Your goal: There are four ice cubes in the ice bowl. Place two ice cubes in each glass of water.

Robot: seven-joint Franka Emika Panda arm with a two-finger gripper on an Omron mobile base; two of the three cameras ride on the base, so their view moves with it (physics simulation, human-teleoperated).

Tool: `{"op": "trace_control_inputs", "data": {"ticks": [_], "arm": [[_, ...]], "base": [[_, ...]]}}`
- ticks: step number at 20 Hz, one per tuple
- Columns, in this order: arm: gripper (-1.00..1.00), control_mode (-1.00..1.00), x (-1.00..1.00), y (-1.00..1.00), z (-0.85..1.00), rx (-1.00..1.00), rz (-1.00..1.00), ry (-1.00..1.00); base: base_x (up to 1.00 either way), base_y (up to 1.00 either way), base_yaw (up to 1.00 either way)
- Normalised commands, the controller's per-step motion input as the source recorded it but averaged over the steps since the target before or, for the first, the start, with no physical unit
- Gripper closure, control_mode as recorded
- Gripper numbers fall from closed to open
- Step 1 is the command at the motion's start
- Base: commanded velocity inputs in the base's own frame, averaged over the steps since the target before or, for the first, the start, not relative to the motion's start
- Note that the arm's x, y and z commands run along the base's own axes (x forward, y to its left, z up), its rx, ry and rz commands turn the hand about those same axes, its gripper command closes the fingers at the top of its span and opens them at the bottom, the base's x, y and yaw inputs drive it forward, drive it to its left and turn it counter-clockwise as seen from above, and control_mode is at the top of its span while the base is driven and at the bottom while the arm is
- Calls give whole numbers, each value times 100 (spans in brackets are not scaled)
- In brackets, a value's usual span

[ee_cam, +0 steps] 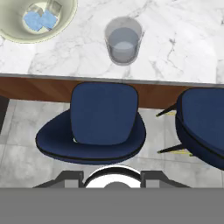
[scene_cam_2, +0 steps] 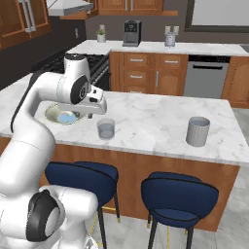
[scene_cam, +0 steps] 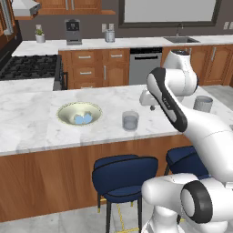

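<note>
Found no readable text, label, brand, number or sign anywhere. Saw none on the coffee machine (scene_cam: 73, 31) at the back worktop, nor on the dishwasher (scene_cam: 144, 64) front, nor on either tumbler (scene_cam: 130, 121).

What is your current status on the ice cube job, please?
Gripper state unreadable, carrying nothing visible. Ice cubes all in the ice bowl; near glass of water and far glass have no ice. Nothing blocking the counter.

The arm (scene_cam_2: 58, 92) is hiding part of the bowl (scene_cam_2: 52, 115), and the hand view's edge is cutting off the bowl (ee_cam: 35, 35); the cubes (scene_cam: 82, 119) are blurring together.
</note>
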Motion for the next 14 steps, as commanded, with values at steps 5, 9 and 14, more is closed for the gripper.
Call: {"op": "trace_control_inputs", "data": {"ticks": [5,9,14], "arm": [[-100,-100,1,24,0,0,0,-6],[-100,-100,0,49,-7,0,1,-11],[-100,-100,4,60,-8,0,3,-3]], "base": [[0,0,0],[0,0,0],[0,0,0]]}}
